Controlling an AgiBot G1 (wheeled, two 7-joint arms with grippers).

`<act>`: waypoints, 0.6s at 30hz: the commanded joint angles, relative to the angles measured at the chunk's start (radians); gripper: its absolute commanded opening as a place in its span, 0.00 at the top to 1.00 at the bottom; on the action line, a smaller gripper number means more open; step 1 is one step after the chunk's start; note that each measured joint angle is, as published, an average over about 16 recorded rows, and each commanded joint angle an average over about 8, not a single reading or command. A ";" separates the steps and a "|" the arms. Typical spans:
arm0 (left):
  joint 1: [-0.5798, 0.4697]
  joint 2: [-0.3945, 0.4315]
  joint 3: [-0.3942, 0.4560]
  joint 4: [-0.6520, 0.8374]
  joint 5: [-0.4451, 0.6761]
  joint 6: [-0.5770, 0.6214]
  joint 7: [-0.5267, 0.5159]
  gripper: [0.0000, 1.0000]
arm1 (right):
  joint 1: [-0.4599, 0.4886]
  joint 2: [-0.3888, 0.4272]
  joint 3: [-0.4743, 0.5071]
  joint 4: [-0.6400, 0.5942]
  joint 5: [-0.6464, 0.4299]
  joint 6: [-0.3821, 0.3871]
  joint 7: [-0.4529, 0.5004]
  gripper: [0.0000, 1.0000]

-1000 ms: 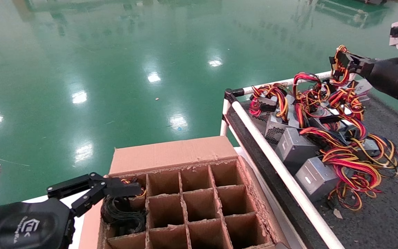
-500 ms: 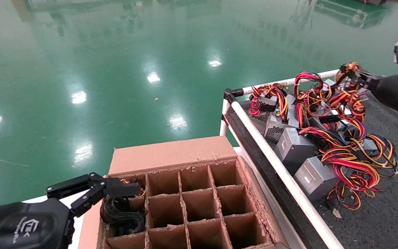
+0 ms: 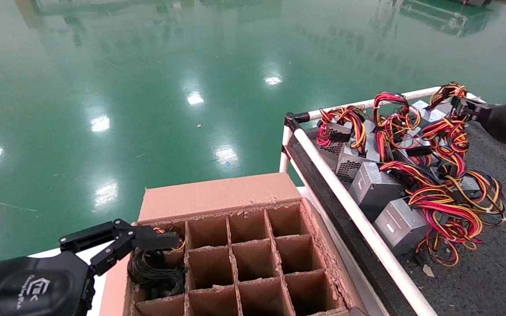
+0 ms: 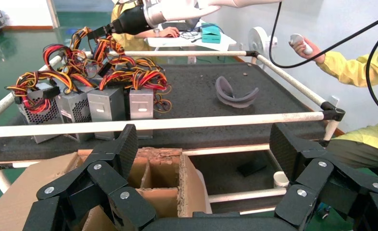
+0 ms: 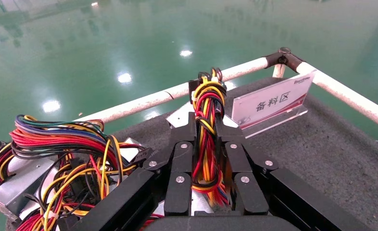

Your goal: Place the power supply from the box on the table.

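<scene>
1. Over at the far end of the table (image 3: 499, 281), the right gripper (image 5: 210, 159) has its fingers (image 5: 180, 168) pinched tight on a bundle of red, yellow and black wires (image 5: 207, 130)!
2. That bundle belongs to a power supply (image 3: 428, 115), whose silver case sits low at the back of the pile, close by the white rail (image 3: 345, 197); whether the case rests fully on the surface, I cannot tell.
3. Right beside it, a crowd of other supplies (image 3: 374, 188) lies on the dark grey top, wires tangled over them.
4. A white sign with a red stripe (image 5: 273, 103) stands just past the held wires.
5. Down at the near left, the left gripper (image 3: 141, 239) hovers over the corner of the box (image 3: 218, 195), fingers (image 4: 124, 149) spread wide, gripping nothing.
6. Under it, a coil of black cables (image 3: 154, 272) fills a cell; the corner cell behind it shows red and yellow wires, and the cells to its right show bare cardboard.
7. From the left wrist view, a grey curved part (image 4: 235, 94) lies alone on the table, well apart from the pile.
</scene>
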 commanded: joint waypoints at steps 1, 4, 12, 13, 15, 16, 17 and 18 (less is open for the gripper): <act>0.000 0.000 0.000 0.000 0.000 0.000 0.000 0.00 | -0.001 0.000 -0.001 0.000 -0.002 0.001 0.001 0.00; 0.000 0.000 0.000 0.000 0.000 0.000 0.000 0.00 | -0.001 0.000 -0.001 0.000 -0.001 0.000 0.000 0.00; 0.000 0.000 0.000 0.000 0.000 0.000 0.000 0.00 | 0.000 0.000 0.001 0.000 0.001 -0.001 -0.002 0.00; 0.000 0.000 0.000 0.000 0.000 0.000 0.000 0.00 | 0.000 0.000 0.001 0.000 0.002 -0.001 -0.002 0.00; 0.000 0.000 0.000 0.000 0.000 0.000 0.000 0.00 | 0.000 0.000 0.001 0.000 0.002 -0.001 -0.003 0.00; 0.000 0.000 0.000 0.000 0.000 0.000 0.000 0.00 | 0.000 0.000 0.002 0.000 0.002 -0.002 -0.003 0.00; 0.000 0.000 0.000 0.000 0.000 0.000 0.000 0.00 | 0.000 0.000 0.002 0.000 0.002 -0.002 -0.003 0.00; 0.000 0.000 0.000 0.000 0.000 0.000 0.000 0.00 | 0.000 0.000 0.002 0.000 0.003 -0.002 -0.003 0.00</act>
